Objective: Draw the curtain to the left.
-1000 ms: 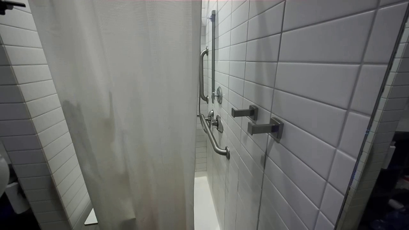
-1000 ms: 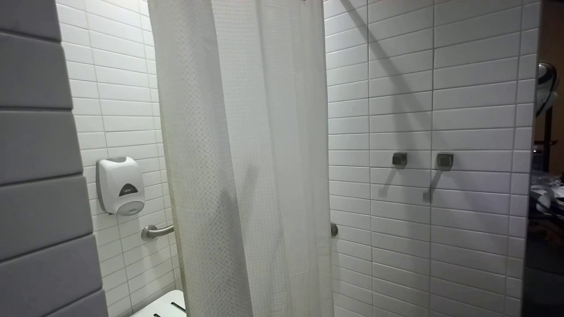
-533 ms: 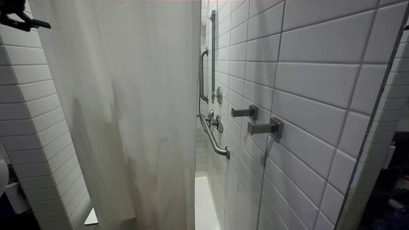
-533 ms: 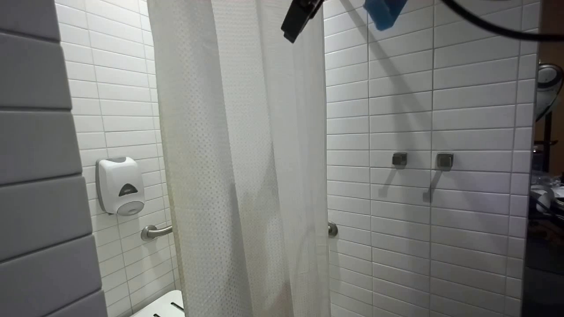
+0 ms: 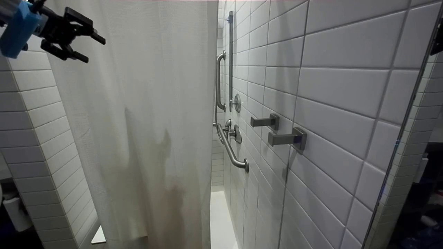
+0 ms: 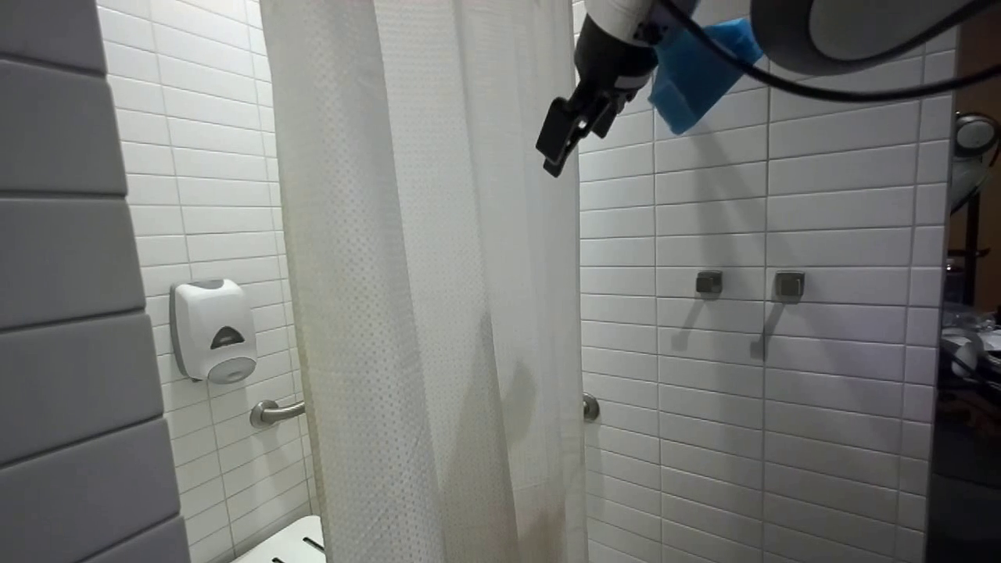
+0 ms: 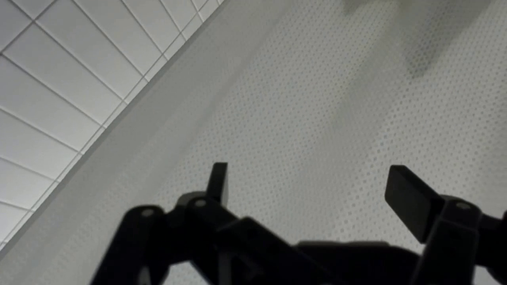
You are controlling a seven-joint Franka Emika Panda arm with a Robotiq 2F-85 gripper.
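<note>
At the upper left of my feed in an exterior view, the gripper hangs in front of the curtain, its fingers spread well apart and holding nothing. Behind it on the arm I see a blue wrap. The curtain, off-white with soft vertical folds, takes up most of the left half and runs out of frame at top and bottom. Between its right edge and the tiled wall I get a narrow opening, with a strip of white floor and a bent grab bar in it. Two grey pegs jut from the wall.

In an exterior view, the curtain hangs mid-frame, between a soap dispenser on the left and the pegs on the right. My arm reaches in from the top right, a black cable trailing off it, and the gripper tilts down and left, overlapping the curtain's right part. Shadows darken the lower folds.

In the wrist view, the fingers rise from the bottom, wide apart, dotted fabric showing behind the gap; I can't tell whether the tips touch it. The curtain's edge runs diagonally, with the tiled wall at upper left.
</note>
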